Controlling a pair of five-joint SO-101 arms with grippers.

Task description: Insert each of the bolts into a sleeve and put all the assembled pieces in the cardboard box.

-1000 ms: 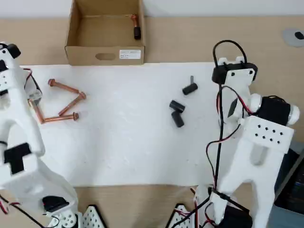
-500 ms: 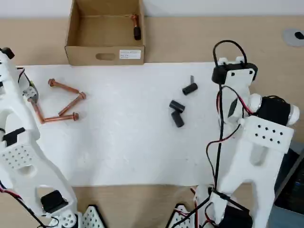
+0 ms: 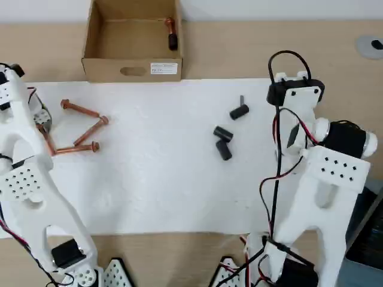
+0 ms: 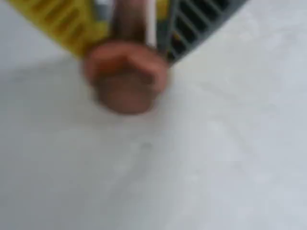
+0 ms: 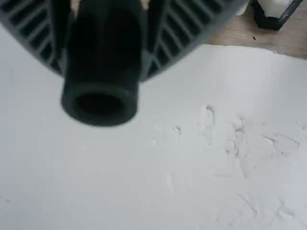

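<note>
Bolt (image 4: 125, 76) coppery — sleeve (image 5: 100, 72) black, tubular

1. The left arm (image 3: 27, 179) and right arm (image 3: 323, 185) are white plastic shells with rounded, blocky links.
2. Black motors (image 3: 346, 139) sit at the joints.
3. Thin red and black cables (image 3: 277, 146) loop along the right arm.
4. A flat plate (image 3: 338, 169) on each arm bears rows of small dark holes.
5. The left fingers (image 4: 62, 24) are ribbed, one yellow and one grey; the right fingers (image 5: 192, 28) are ribbed dark grey.
</note>
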